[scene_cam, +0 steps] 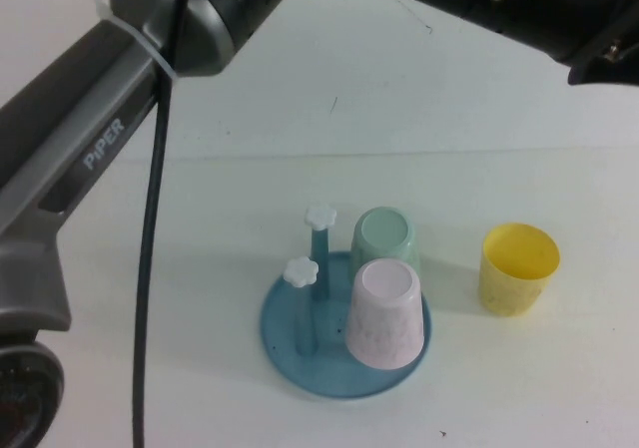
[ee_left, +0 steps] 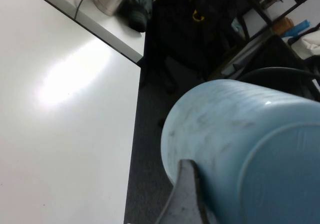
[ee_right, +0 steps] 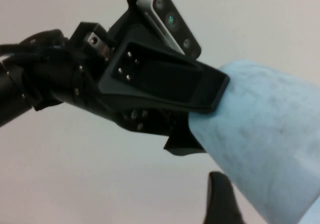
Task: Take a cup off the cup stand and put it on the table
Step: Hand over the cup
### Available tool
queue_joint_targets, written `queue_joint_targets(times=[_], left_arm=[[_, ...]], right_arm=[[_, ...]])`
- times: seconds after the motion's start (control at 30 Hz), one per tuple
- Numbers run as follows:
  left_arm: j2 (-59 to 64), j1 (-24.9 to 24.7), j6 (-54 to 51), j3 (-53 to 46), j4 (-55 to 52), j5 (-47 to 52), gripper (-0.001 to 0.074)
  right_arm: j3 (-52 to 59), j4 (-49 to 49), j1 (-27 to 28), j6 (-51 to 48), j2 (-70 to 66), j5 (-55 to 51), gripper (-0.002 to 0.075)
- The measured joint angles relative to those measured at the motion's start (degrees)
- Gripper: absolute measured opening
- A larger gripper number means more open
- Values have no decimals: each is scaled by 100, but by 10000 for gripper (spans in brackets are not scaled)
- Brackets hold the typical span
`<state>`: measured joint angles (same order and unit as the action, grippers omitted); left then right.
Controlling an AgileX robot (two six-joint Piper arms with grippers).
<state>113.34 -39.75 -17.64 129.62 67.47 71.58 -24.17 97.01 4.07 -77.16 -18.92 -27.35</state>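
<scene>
**White tabletop, cup held off it in the left grip**

High view: the table is plain white. The cup stand sits near the front with a pink cup and a mint cup inverted on it and two pegs bare. A yellow cup stands upright just right of the stand. The left arm crosses the top of the frame. No gripper or blue cup shows here.

Left wrist view: the left gripper is clamped on the cup, which is off the stand and raised, lying roughly sideways. The table edge and dark floor lie behind it.

Right wrist view: same grasp from outside. The right gripper is right beside the cup's wall; its grip state can't be told.

Risks:
- The tapered plastic wall could slide out of the clamp if the right gripper nudges it.
- Release near the edge could send it to the floor.
- Set down tilted, it rolls.
- A descent near the stand could clip the pink cup.
</scene>
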Motion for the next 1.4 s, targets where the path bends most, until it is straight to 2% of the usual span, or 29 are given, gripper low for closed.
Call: queue_joint_targets(times=[0.1,0.27,0.4,0.5,0.7,0.83,0.97,1.2,1.4], left_arm=[[64,-13,0,0,107,-25,540],[135,-13,0,0,315,-55,540],[135,-16,0,0,335,-64,540],[135,-16,0,0,335,-64,540],[168,-47,0,0,348,-43,540],[168,-47,0,0,422,-35,540],[168,-47,0,0,547,-35,540],[168,-47,0,0,593,-35,540],[193,-158,-46,0,597,-35,540]], right_arm=[[0,0,0,0,-13,136,372],[0,2,0,0,-13,387,215],[0,12,0,0,-13,418,176],[0,12,0,12,-13,418,202],[0,35,0,308,-13,377,419],[0,47,0,503,-13,374,472],[0,56,0,691,-13,484,462],[0,59,0,776,-13,526,346],[0,70,0,776,-13,465,321]])
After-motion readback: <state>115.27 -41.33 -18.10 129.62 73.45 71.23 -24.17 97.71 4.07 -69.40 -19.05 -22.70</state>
